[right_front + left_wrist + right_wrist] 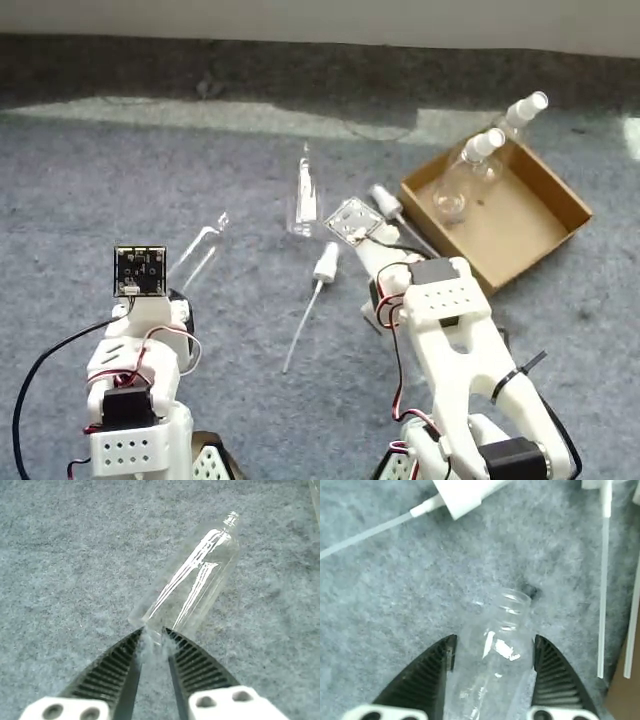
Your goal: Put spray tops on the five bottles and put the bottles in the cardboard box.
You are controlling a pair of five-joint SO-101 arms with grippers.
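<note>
Records left gripper low over carpet, jaws narrowly parted at the base of a lying bottle; finds right gripper open around an uncapped bottle near a loose spray top; notes cardboard box rightmost, holding two capped bottles.

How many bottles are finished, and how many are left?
Two capped bottles sit in the cardboard box. The right gripper is open around a topless bottle. Two bare bottles and loose spray tops lie on the carpet, still to do.
</note>
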